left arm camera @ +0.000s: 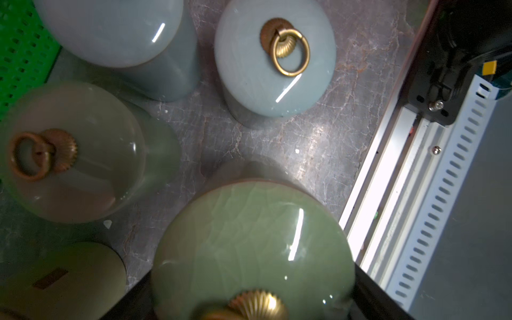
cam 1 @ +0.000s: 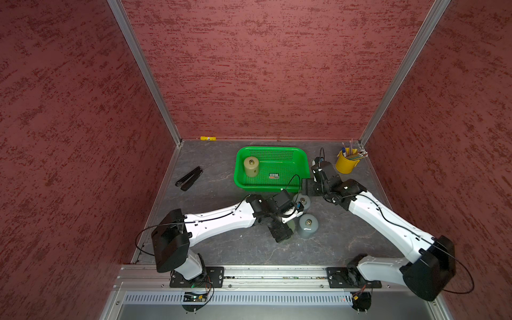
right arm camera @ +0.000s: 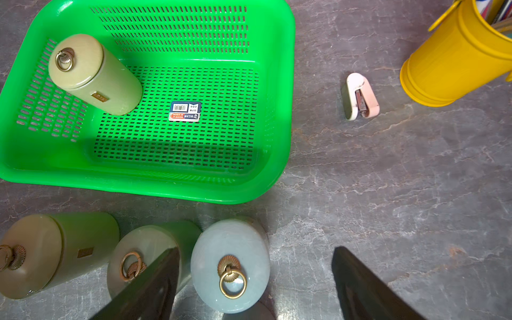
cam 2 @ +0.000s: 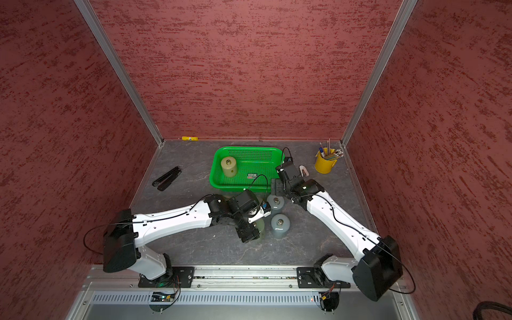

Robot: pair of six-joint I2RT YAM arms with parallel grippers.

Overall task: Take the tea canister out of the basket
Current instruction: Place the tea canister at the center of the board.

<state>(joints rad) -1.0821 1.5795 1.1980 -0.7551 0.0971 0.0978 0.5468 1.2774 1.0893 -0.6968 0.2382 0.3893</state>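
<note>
My left gripper (left arm camera: 253, 273) is clenched on a green canister (left arm camera: 249, 235) — its crackled lid fills the gap between my two black fingers (left arm camera: 133, 302), with the brass knob at the near edge. Whether its base rests on the table (cam 1: 221, 249) I cannot tell. In both top views that gripper sits in front of the basket (cam 1: 257, 187), outside it.

One pale canister (cam 1: 251, 166) stands upright inside the basket, in the far left corner beside the perforated wall. A small sticker (right arm camera: 185, 111) lies on the floor near the middle, apart from it.

My right gripper (right arm camera: 255, 249) is released, its fingers spread wide and holding nothing. It hangs just off the basket's near right corner — a blue-grey canister (right arm camera: 230, 266) stands below, nearer one finger and clear of the other. A second blue-grey canister (cam 1: 308, 225) stands just beside my left gripper. An olive canister (right arm camera: 50, 255) and a greener one (right arm camera: 130, 243) stand along the basket's near wall. A yellow bucket (cam 1: 346, 163) of pencils stands at the far right, with a small stapler (right arm camera: 358, 97) between it and the basket.
</note>
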